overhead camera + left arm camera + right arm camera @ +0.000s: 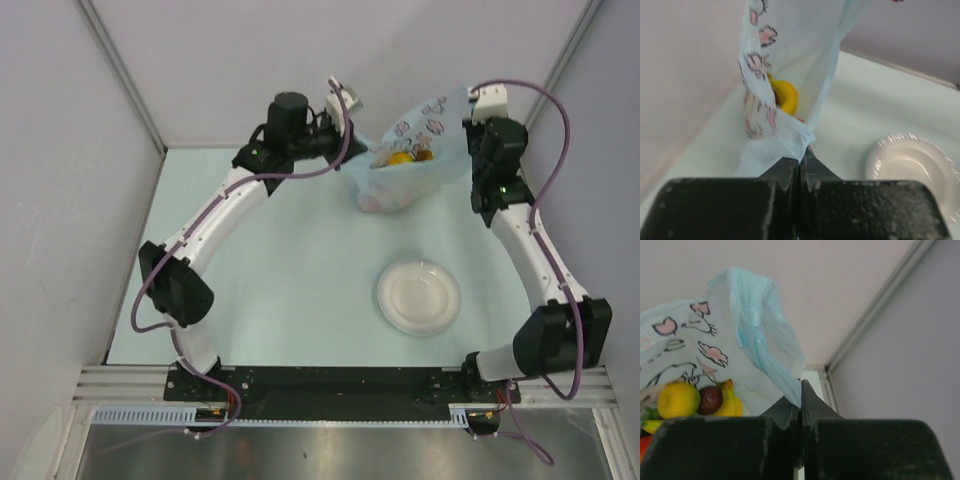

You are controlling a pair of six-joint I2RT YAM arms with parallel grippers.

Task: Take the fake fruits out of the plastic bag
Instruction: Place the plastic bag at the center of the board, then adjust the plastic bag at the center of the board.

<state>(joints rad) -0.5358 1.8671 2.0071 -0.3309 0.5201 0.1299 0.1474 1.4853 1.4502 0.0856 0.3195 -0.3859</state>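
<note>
The light-blue plastic bag (pixel 410 165) with pink cat prints hangs open between both grippers at the back of the table. My left gripper (pixel 352 140) is shut on its left edge (pixel 790 140). My right gripper (pixel 470 125) is shut on its right handle (pixel 785 382). Inside the bag lie the fake fruits (pixel 405 155): a round yellow one (pixel 677 399), a dark purple-brown one (pixel 710 399), a banana (pixel 730 401), and a bit of red at the frame's edge (pixel 644 447). The left wrist view shows a yellow fruit (pixel 785 96) through the opening.
A round white plate (pixel 418 295) sits on the table in front of the bag, also in the left wrist view (pixel 915 165). Enclosure walls stand close behind and on both sides; the right gripper is near the back right corner (pixel 825 367).
</note>
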